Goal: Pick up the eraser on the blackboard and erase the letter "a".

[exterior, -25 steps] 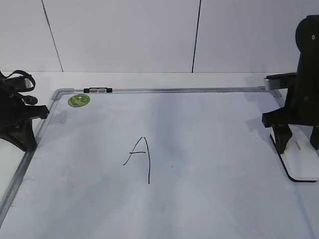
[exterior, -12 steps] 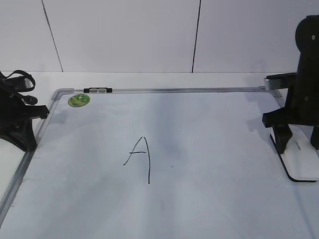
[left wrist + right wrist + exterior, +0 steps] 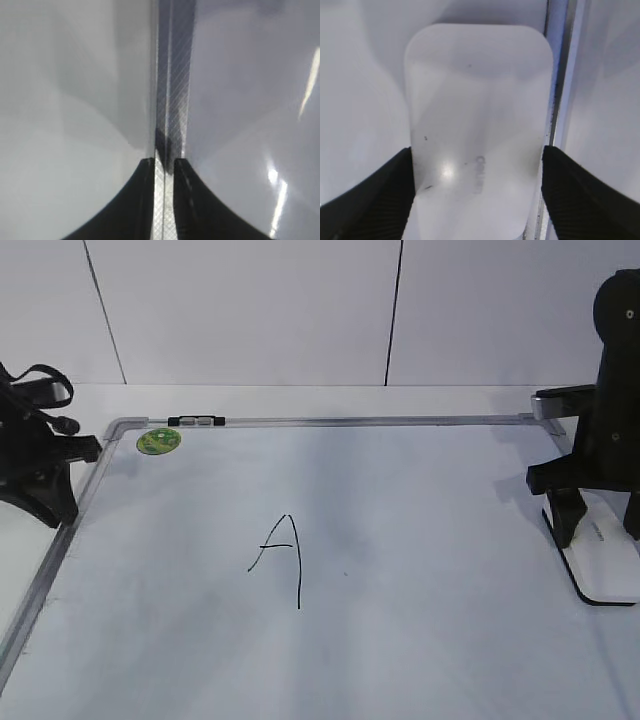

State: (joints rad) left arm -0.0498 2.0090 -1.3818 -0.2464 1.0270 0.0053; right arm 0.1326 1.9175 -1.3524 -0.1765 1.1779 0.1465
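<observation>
The blackboard [image 3: 420,500] is a white board in a grey frame, with only a tall capital "A" [image 3: 282,560] drawn on it. The letter "a" is in view. The white eraser [image 3: 603,565] lies flat by the board's right edge. My right gripper [image 3: 598,530] stands over it. In the right wrist view both fingers of the right gripper [image 3: 477,152] press against the long sides of the eraser [image 3: 477,100]. My left gripper [image 3: 45,490] hovers over the left frame rail. In the left wrist view the left gripper [image 3: 163,162] has a narrow gap, and the rail [image 3: 172,75] shows through it.
A round green sticker [image 3: 158,441] sits in the board's far left corner. A small black-and-white clip [image 3: 196,421] is on the top rail beside it. White wall panels stand behind the table. The board's right rail [image 3: 560,75] runs just beside the eraser.
My left gripper has risen and drawn back a little from the left rail, and its jaws have parted slightly. The right gripper and the eraser have not moved.
</observation>
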